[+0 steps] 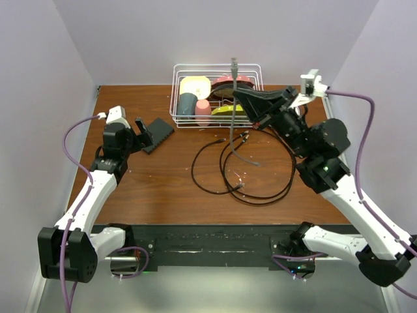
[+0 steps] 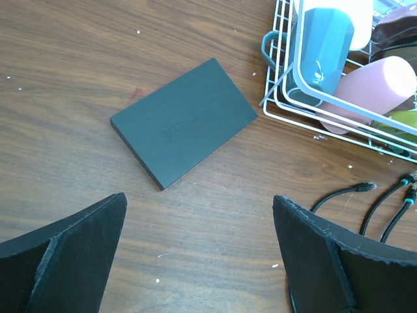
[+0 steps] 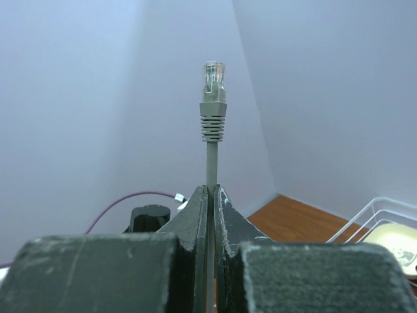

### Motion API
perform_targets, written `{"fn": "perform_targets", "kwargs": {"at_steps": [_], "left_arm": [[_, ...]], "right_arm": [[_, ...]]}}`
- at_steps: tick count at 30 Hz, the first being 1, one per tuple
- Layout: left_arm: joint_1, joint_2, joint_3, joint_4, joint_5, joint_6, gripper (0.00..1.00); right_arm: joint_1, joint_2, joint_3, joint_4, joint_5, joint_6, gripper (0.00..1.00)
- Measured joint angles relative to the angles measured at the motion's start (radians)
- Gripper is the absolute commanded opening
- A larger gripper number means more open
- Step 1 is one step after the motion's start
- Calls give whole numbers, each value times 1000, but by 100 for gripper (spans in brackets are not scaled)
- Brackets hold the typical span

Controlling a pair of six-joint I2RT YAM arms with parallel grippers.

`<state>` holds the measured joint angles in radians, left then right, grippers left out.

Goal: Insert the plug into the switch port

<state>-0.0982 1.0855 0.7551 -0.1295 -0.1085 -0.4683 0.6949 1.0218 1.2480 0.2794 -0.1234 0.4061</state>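
**Right gripper holds plug aloft; switch lies on the table by the open left gripper**

The switch (image 2: 184, 121), a flat matte black box, lies on the brown wooden table (image 1: 163, 189) towards its back left. It sits at an angle, just left of a white wire basket (image 1: 174, 98). Its sockets can just be made out. The left gripper (image 2: 200, 197) hovers beside the switch with its jaws spread wide, touching nothing.

The right gripper (image 3: 210, 189) is raised over the back of the table, in front of the basket. Its jaws are pressed together on a grey cable (image 1: 232, 124). The plug (image 3: 214, 78), clear-tipped with a ribbed grey boot, stands upright above the fingers, well apart from the switch. The rest of the grey cable hangs down to the table. Black cables (image 1: 260, 189) lie looped at the table's centre. The basket holds a blue-grey cup (image 2: 326, 52) and a pink cup (image 2: 371, 85).
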Motion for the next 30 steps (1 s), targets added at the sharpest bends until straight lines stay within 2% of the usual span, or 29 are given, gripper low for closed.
{"fn": "perform_targets", "kwargs": {"at_steps": [7, 12, 16, 19, 25, 30], "left_arm": [[0, -10, 0, 0, 16, 0, 100], [0, -33, -14, 27, 60, 8, 100], [0, -44, -42, 77, 121, 9, 100], [0, -43, -78, 147, 192, 7, 98], [0, -22, -160, 314, 356, -12, 89], [0, 27, -226, 486, 505, -46, 78]], "right_arm": [[0, -21, 101, -129, 0, -109, 0], [0, -2, 31, -217, -36, -180, 0], [0, 119, -32, -283, -86, -233, 0], [0, 284, -85, -320, -135, -259, 0], [0, 584, -174, -340, -267, -264, 0], [0, 640, -207, -306, -363, -246, 0]]}}
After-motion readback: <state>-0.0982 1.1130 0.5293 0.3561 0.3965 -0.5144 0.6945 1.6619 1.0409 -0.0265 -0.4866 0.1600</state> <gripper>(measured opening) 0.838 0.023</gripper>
